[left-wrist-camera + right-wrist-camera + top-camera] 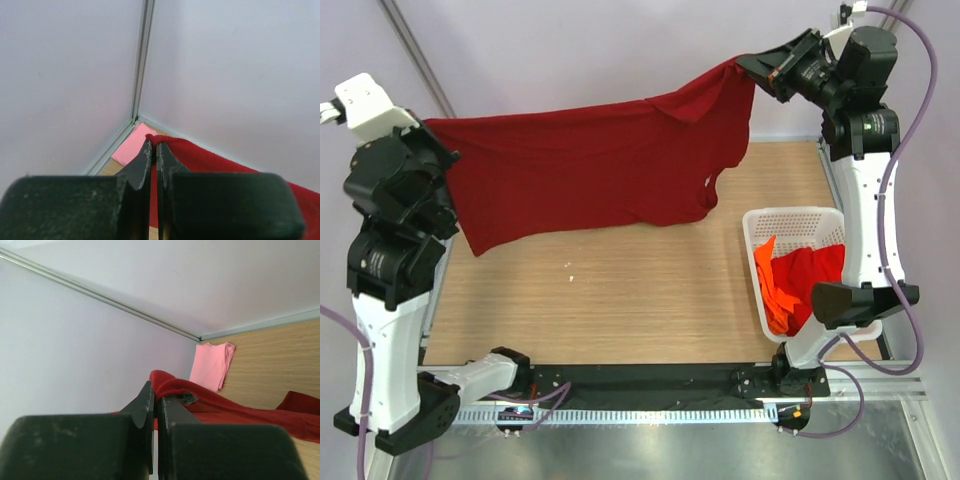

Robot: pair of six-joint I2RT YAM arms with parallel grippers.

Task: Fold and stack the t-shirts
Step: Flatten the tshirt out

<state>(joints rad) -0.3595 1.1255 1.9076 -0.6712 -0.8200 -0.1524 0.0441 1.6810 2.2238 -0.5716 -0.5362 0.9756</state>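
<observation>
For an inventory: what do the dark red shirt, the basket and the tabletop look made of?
The dark red shirt looks like soft matte cloth: it sags and creases. The basket seems white plastic, with moulded slots. The tabletop shows wood grain, perhaps laminate.

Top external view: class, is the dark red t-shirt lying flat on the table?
No, the dark red t-shirt hangs stretched between the left gripper and right gripper.

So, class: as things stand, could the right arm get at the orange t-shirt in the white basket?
Probably not yet: the right gripper is shut on the maroon t-shirt, stretched aloft to the left gripper. Otherwise the white basket is open on top, nothing over the orange t-shirt.
</observation>
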